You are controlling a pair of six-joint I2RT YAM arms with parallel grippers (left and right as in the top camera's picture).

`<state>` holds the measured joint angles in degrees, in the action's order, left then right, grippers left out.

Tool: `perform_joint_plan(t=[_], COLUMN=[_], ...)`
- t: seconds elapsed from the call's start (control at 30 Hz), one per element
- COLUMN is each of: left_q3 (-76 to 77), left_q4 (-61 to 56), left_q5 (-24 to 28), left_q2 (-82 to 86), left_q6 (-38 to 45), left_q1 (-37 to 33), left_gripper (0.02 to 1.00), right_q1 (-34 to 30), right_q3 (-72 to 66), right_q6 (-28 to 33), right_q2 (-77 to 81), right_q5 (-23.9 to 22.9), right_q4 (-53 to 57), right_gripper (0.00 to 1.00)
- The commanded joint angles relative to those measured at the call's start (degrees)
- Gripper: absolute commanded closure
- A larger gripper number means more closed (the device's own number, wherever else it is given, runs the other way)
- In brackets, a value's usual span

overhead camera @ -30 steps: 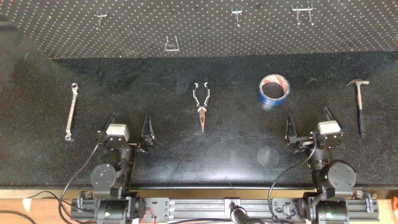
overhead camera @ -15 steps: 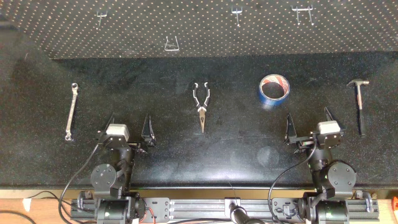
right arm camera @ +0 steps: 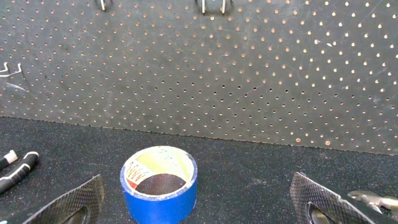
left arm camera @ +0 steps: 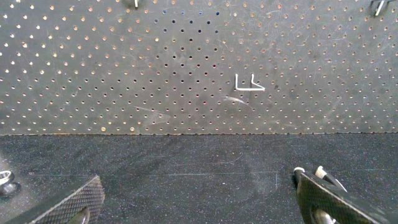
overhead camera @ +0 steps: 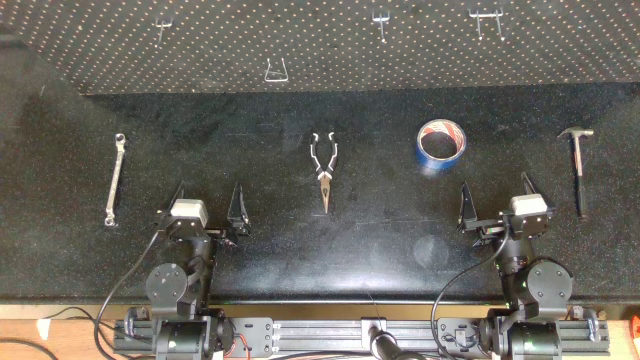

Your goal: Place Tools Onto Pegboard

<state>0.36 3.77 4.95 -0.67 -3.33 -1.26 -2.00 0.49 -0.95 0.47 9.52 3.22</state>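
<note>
Sitting low by bottom edge of top view, both arms folded back over own bases. Left gripper [overhead camera: 208, 193] gaping wide, nothing in it; sits between wrench [overhead camera: 114, 179] and pliers [overhead camera: 323, 170]. Right gripper [overhead camera: 495, 190] gaping wide too, nothing held; blue tape [overhead camera: 440, 145] just ahead, hammer [overhead camera: 577, 170] off to its right. All four tools lie on black table [overhead camera: 250, 130], in front of pegboard [overhead camera: 320, 40].

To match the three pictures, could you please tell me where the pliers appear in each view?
Top view: the pliers lie mid-table, handles toward the pegboard.
Left wrist view: their handle tips peek out beside one finger of the left pincer.
Right wrist view: their handle tips lie on the robot's left of the blue tape roll.
Shared landmark: the low wire hook on the pegboard, in all three.
</note>
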Motion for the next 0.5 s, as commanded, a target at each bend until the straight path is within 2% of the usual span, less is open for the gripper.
perform_joint_plan(t=[0.03, 0.23, 0.3, 0.33, 0.4, 0.47, 0.5], left_q3=[-0.04, -0.02, 1.18, 3.13, 10.01, 16.68, 21.11], left_q4=[0.48, 0.5, 1.03, 2.36, 8.28, 13.49, 16.7], left_q5=[-0.22, -0.24, -0.26, -0.35, -1.55, -4.26, -5.7], left_q2=[0.48, 0.48, -0.2, -1.62, -7.93, -15.17, -20.24], left_q6=[-0.74, -0.24, 4.28, 6.95, 7.28, 7.58, 10.45], left_q1=[-0.22, -0.17, -0.24, -0.46, -1.25, -2.69, -4.07], left_gripper=[0.025, 0.023, 0.025, 0.025, 0.025, 0.025, 0.025], right_q1=[0.33, 0.33, 0.33, 0.33, 0.33, 0.33, 0.33], right_q3=[-0.26, -0.26, -0.26, -0.26, -0.26, -0.26, -0.26], right_q6=[0.61, 0.61, 0.61, 0.61, 0.61, 0.61, 0.61], right_q2=[-0.42, -0.42, -0.42, -0.42, -0.42, -0.42, -0.42], right_q5=[0.11, 0.11, 0.11, 0.11, 0.11, 0.11, 0.11], right_q4=[0.17, 0.17, 0.17, 0.17, 0.17, 0.17, 0.17], right_gripper=[0.025, 0.025, 0.025, 0.025, 0.025, 0.025, 0.025])
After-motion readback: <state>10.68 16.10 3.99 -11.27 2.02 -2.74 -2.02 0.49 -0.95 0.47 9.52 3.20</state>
